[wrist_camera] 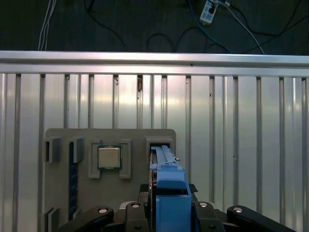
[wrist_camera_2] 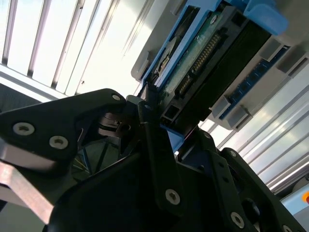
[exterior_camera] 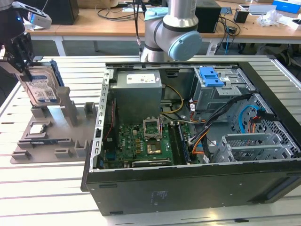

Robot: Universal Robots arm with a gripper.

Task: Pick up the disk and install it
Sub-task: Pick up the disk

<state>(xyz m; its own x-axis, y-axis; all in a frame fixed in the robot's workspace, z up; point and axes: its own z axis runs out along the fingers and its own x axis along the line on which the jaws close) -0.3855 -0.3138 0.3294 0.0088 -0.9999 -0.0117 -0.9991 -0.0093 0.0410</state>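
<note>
Closest to your second wrist camera, the black, screw-studded gripper (wrist_camera_2: 161, 116) is clamped on the edge of the disk (wrist_camera_2: 198, 58), a flat silver metal hard drive with a white-and-blue label and a blue plastic carrier frame. At the exterior view's far left, the gripper (exterior_camera: 23, 63) holds the drive's top edge. The disk (exterior_camera: 42, 89) stands upright at its slot in the grey plastic fixture tray (exterior_camera: 70, 141) on the slatted metal table (exterior_camera: 47, 188). You cannot tell whether its bottom edge has cleared the slot. A square processor chip (wrist_camera: 109, 157) sits in a tray pocket just beside it. Toward the exterior view's right lies the open black computer case (exterior_camera: 188, 188), its grey metal drive cage (exterior_camera: 211, 96) topped by a blue plastic bracket (exterior_camera: 210, 76), well apart from the disk. You are at the pick-up step, with installation not begun. Judged from here, the move ahead calls for a straight lift clear of the tray and a firm grip over the case wall.
</note>
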